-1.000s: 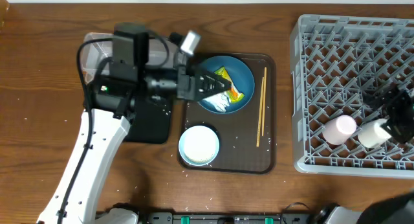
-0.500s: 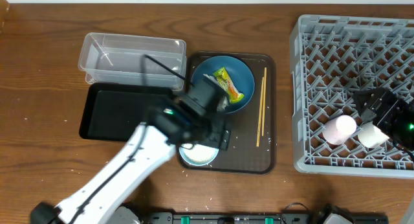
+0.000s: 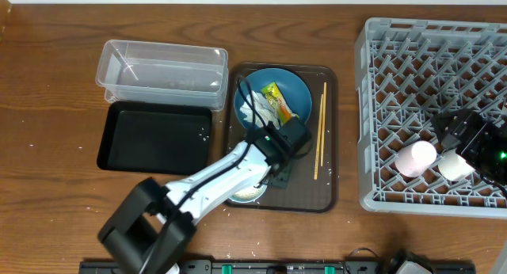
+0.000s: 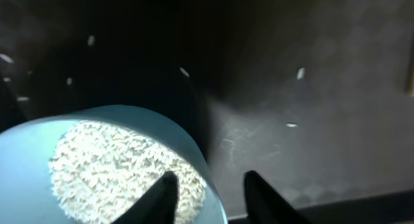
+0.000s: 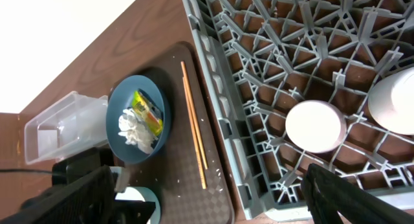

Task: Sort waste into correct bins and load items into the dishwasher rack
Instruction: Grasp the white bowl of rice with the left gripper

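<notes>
The white bowl holds loose rice and sits at the front of the brown tray. My left gripper straddles its right rim with the jaws narrowed. One finger is over the rice, the other stands outside with a small gap showing. In the overhead view my left gripper covers most of that white bowl. The blue bowl holds the yellow wrapper and the tissue. Chopsticks lie beside it. My right gripper hangs wide open above the rack, near the pink cup and the white cup.
The clear tub and the black tray lie left of the brown serving tray. Stray rice grains dot the serving tray. My left arm crosses the table's front from the lower left.
My left arm swung from the blue bowl down to the white bowl, and its jaws narrowed around the rim. The right arm rose and shifted sideways.
</notes>
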`<action>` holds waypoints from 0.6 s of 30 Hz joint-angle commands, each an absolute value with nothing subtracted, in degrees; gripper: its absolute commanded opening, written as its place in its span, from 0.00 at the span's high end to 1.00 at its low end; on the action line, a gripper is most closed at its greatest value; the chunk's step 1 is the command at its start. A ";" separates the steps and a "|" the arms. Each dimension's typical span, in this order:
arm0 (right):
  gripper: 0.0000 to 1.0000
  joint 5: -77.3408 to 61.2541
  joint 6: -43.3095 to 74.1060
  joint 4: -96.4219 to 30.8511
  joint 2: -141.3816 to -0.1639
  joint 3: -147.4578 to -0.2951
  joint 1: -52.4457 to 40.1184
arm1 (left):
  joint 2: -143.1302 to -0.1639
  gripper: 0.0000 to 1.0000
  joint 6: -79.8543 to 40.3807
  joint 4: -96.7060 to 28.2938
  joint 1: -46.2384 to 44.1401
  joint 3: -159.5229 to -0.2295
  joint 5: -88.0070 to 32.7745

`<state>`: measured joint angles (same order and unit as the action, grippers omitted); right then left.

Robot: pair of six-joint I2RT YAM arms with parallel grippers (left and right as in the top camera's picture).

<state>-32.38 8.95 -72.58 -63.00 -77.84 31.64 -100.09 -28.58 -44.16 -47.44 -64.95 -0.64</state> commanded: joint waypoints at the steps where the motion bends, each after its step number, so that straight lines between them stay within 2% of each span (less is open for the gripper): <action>1: 0.09 -32.34 9.17 -72.64 -63.00 -78.30 31.31 | -102.10 0.71 -30.00 -43.77 -47.62 -64.82 0.47; 5: 0.09 -32.34 9.17 -72.64 -63.00 -78.30 31.31 | -103.09 0.76 -30.46 -43.57 -47.62 -64.82 0.45; 7: 0.09 -32.34 9.17 -72.62 -63.00 -78.30 31.31 | -103.09 0.81 -30.63 -43.57 -47.62 -64.82 0.43; 8: 0.09 -32.34 9.17 -72.60 -63.00 -78.30 31.31 | -103.09 0.90 -30.63 -43.62 -47.62 -64.82 0.36; 9: 0.09 -32.34 9.17 -72.60 -63.00 -78.30 31.31 | -103.09 0.94 -30.59 -43.64 -47.62 -64.82 -0.30; 18: 0.09 -32.34 9.17 -72.58 -63.00 -78.30 31.31 | -97.12 0.94 -27.99 -49.93 -47.03 -70.02 -6.55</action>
